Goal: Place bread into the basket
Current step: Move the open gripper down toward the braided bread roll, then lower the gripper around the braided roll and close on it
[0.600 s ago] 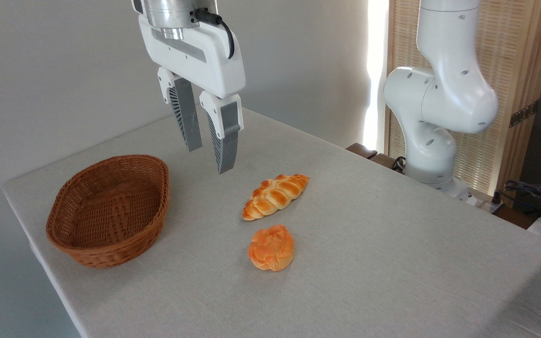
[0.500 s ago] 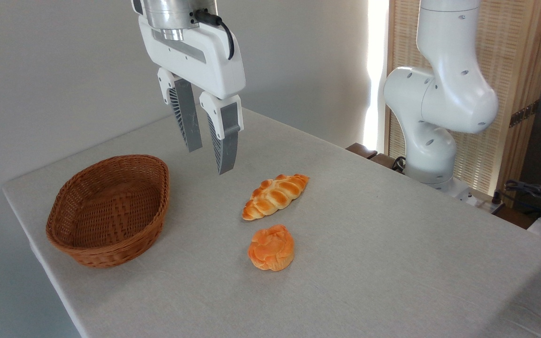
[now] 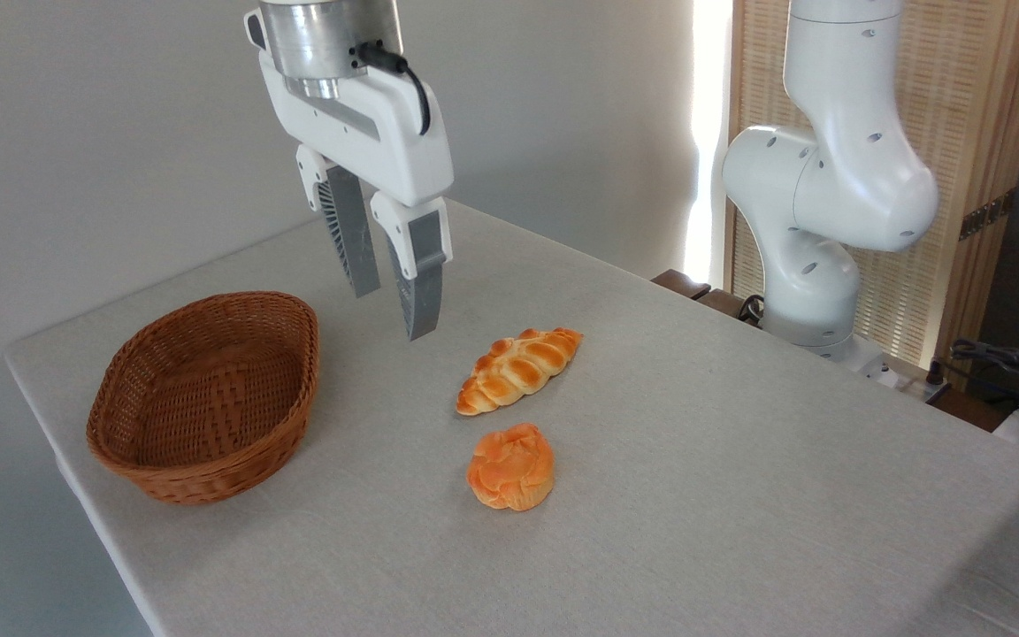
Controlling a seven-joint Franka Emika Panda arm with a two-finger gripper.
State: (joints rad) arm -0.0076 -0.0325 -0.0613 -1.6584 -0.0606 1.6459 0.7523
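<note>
The bread (image 3: 519,370), a golden-brown braided loaf with pointed ends, lies on the grey table near its middle. The basket (image 3: 206,395), oval brown wicker, stands empty at the left. My gripper (image 3: 393,315) hangs in the air between them, above the table and to the upper left of the bread. Its two grey fingers are apart with nothing between them.
A round orange knotted bun (image 3: 511,466) lies just in front of the bread. The arm's white base (image 3: 815,230) rises at the back right. The table's left edge (image 3: 67,478) runs close to the left of the basket. Cables and clutter (image 3: 1018,376) sit at the far right.
The gripper has come down a little and shifted slightly left. The bread, bun and basket have not moved.
</note>
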